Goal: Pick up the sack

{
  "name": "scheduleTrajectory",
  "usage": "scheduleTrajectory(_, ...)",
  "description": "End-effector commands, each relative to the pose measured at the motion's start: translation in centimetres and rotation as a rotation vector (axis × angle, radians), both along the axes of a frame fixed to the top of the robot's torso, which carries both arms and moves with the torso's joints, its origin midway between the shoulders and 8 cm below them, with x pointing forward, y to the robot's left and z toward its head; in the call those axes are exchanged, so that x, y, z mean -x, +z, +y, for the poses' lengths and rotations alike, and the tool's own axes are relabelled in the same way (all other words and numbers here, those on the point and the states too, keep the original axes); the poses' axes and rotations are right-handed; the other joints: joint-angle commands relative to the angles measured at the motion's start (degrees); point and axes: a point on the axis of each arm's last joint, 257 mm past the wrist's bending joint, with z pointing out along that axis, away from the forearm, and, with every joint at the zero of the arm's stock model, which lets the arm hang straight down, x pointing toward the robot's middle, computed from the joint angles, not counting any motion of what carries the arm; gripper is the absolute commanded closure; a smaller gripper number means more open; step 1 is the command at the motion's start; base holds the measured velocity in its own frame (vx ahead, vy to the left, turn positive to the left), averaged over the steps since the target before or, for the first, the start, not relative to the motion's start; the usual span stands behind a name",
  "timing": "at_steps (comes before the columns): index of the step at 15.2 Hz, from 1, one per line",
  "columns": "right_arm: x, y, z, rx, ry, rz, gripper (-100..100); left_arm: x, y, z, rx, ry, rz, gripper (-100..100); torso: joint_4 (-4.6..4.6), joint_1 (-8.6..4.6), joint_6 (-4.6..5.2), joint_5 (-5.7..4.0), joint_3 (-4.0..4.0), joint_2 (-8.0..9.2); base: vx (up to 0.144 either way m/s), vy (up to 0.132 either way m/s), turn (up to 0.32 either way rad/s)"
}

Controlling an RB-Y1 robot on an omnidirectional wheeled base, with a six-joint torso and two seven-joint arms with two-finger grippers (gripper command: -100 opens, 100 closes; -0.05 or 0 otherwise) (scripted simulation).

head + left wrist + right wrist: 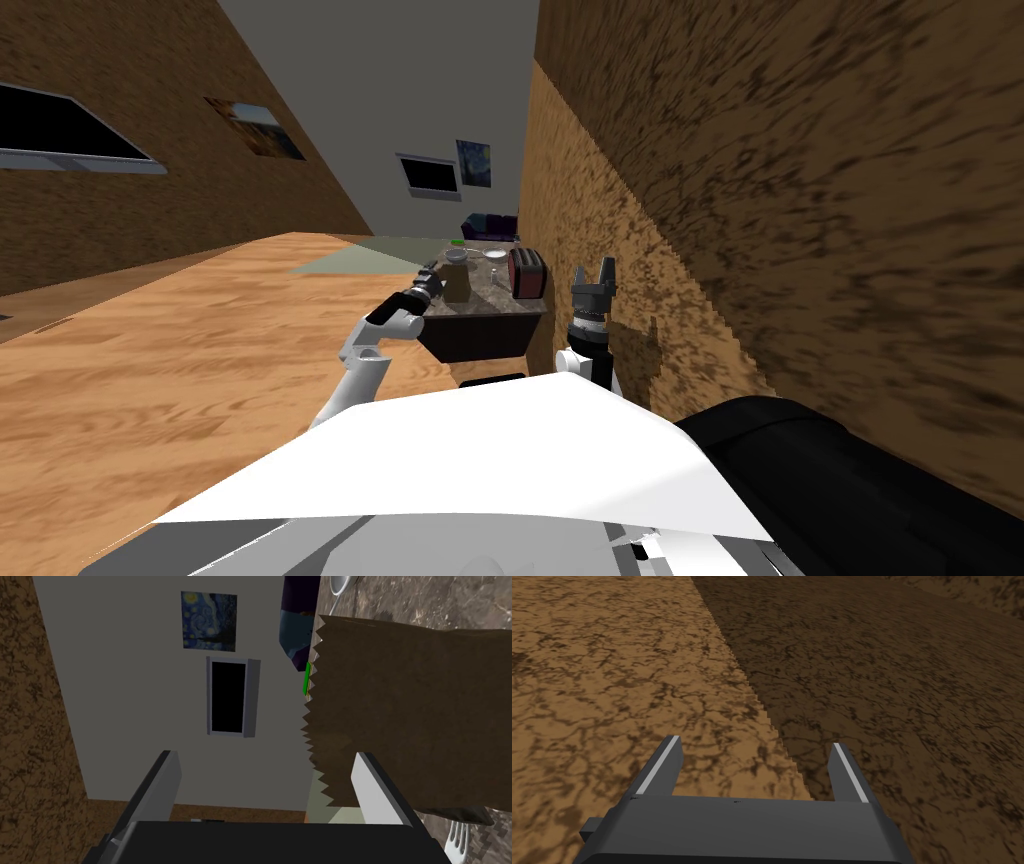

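The sack, brown and saw-edged, is standing on the table ahead. The left pincer is hanging released beside its toothed mouth, one finger seemingly overlapping the edge. It likely needs shifting sideways until both fingers are straddling the mouth before clenching. The right pincer is idling released, facing the wall.

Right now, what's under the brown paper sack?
The sack stands on a dark marbled tabletop. A white fork lies on the tabletop by its base. Whatever is right beneath the sack is covered, so I cannot tell.
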Motion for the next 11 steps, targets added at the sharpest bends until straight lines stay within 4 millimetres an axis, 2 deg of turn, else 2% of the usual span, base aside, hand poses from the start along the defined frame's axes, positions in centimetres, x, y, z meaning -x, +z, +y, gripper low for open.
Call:
scheduleTrajectory(1,0.0,0.0,0.0,0.000,0.000,0.000,0,-0.3,-1.2,-0.2,-0.003,-0.002,0.047,-100,0.00,0.00,0.00,0.00,0.00,0.00,-0.010,-0.001,-0.006)
scheduleTrajectory(2,0.0,0.0,0.0,0.000,0.000,0.000,0,-1.3,-1.6,-0.7,0.006,-0.017,0.077,-100,0.00,0.00,-0.01,0.00,0.00,0.00,-0.014,-0.002,-0.004)
scheduleTrajectory(5,0.0,0.0,0.0,0.000,0.000,0.000,0,-1.4,-2.3,-0.8,-0.002,-0.015,0.116,-100,0.00,0.00,-0.01,0.00,0.00,0.00,-0.008,-0.001,-0.005)
scheduleTrajectory(6,0.0,0.0,0.0,0.000,0.000,0.000,0,-2.3,-2.9,-1.2,0.004,-0.029,0.154,-100,0.00,0.01,-0.01,0.00,0.00,0.00,-0.007,-0.002,0.000)
scheduleTrajectory(9,0.0,0.0,0.0,0.000,0.000,0.000,0,-2.4,-3.5,-1.2,-0.004,-0.027,0.186,-100,0.00,0.00,-0.01,0.00,-0.01,-0.01,-0.005,-0.001,-0.006)
scheduleTrajectory(10,0.0,0.0,0.0,0.000,0.000,0.000,0,-3.2,-3.8,-1.7,0.001,-0.039,0.222,-100,0.00,0.00,-0.01,0.00,-0.01,-0.01,0.000,0.000,0.000)
scheduleTrajectory(11,0.0,0.0,0.0,0.000,0.000,0.000,0,-3.3,-4.0,-1.8,-0.003,-0.040,0.235,-100,0.00,0.00,0.00,0.00,-0.01,-0.02,-0.006,-0.003,-0.008)
